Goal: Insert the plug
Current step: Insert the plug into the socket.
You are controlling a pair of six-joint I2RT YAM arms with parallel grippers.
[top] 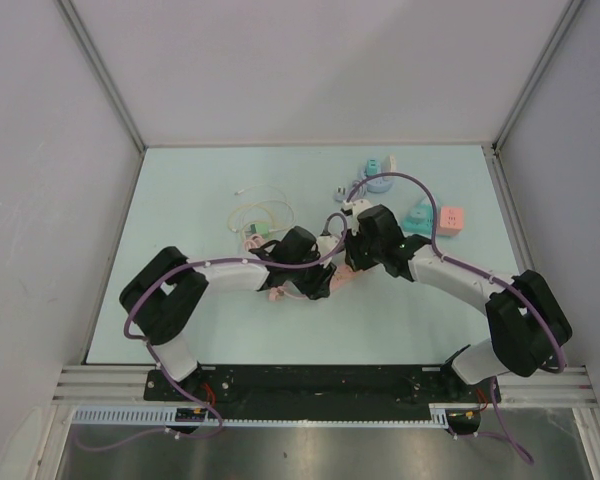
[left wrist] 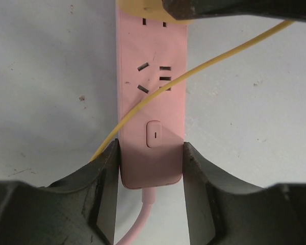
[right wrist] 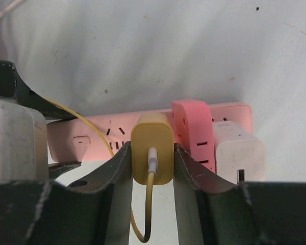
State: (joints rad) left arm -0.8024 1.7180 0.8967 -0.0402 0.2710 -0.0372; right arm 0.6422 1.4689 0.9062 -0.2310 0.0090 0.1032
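A pink power strip [left wrist: 151,102] lies flat on the table, and my left gripper [left wrist: 150,148] is shut on its switch end, one finger on each long side. The right gripper [right wrist: 152,150] is shut on a yellow plug [right wrist: 152,133], whose front stands against the face of the power strip [right wrist: 92,135]; its prongs are hidden. The plug's yellow cable [left wrist: 219,53] loops across the strip. From above, the left gripper [top: 315,280] and the right gripper [top: 355,262] meet over the strip at mid-table.
A pink adapter [right wrist: 194,132] and a white adapter [right wrist: 239,150] sit in the strip right beside the plug. Further back lie a pink cube socket [top: 451,220], teal pieces [top: 417,215], blue pieces [top: 375,175] and a coiled white cable [top: 260,215].
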